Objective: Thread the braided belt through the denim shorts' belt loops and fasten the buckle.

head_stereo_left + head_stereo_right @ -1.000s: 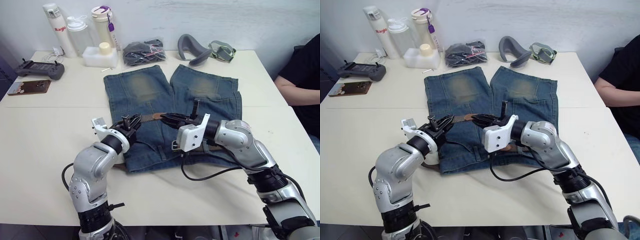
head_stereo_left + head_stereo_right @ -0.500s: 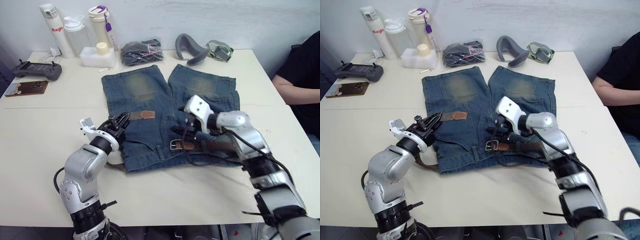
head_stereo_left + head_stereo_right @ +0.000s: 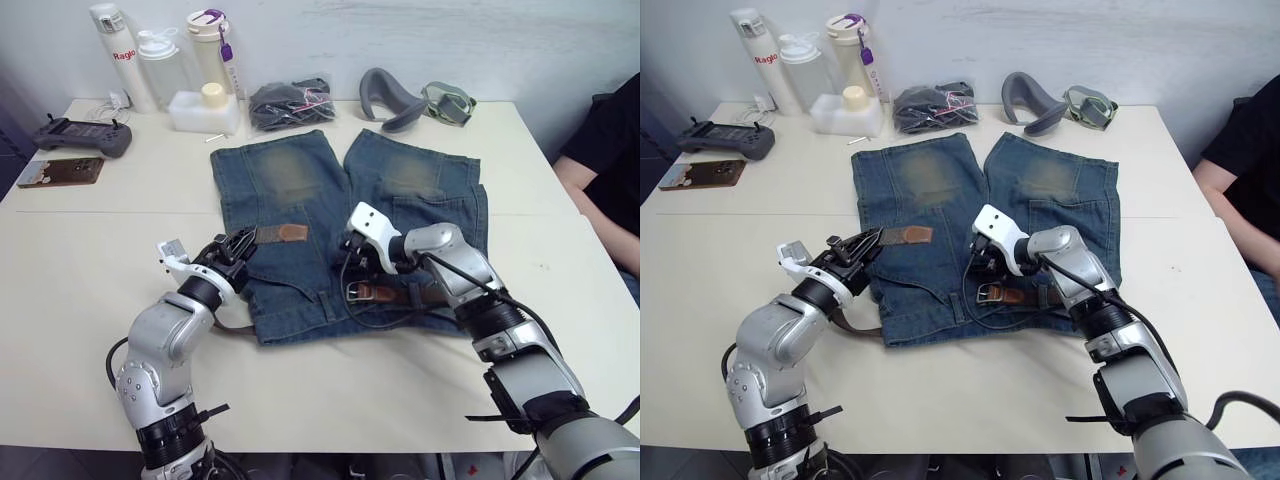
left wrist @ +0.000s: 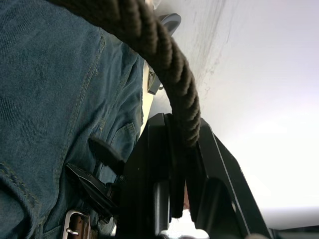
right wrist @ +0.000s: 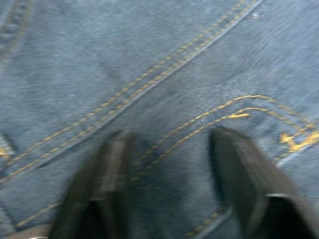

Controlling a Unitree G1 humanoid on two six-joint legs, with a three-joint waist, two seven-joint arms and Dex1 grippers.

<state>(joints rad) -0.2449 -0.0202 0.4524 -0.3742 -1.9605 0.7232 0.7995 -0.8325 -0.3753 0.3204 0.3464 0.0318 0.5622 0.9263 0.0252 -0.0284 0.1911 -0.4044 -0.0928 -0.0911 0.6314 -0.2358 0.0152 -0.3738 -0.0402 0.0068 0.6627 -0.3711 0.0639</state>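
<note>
Left eye view: the left gripper [image 3: 240,243] is clamped on the braided belt [image 3: 268,234] near its tan tip, over the denim shorts [image 3: 300,200] mid-table. Further right, the right gripper [image 3: 350,262] hangs with fingers apart above the buckle [image 3: 355,291] — unfastened. Threading looks mostly done; joining the ends remains, I judge. Bare table [image 3: 100,260] flanks both sides.

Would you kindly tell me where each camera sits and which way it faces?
Left and right eye views: on the head, looking forward and down at the denim shorts on the table, both arms showing.
Left wrist view: on the left wrist, along the left gripper clamping the braided belt.
Right wrist view: on the right wrist, facing denim between the open right gripper.
Shared: the buckle, also in the left wrist view.
</note>
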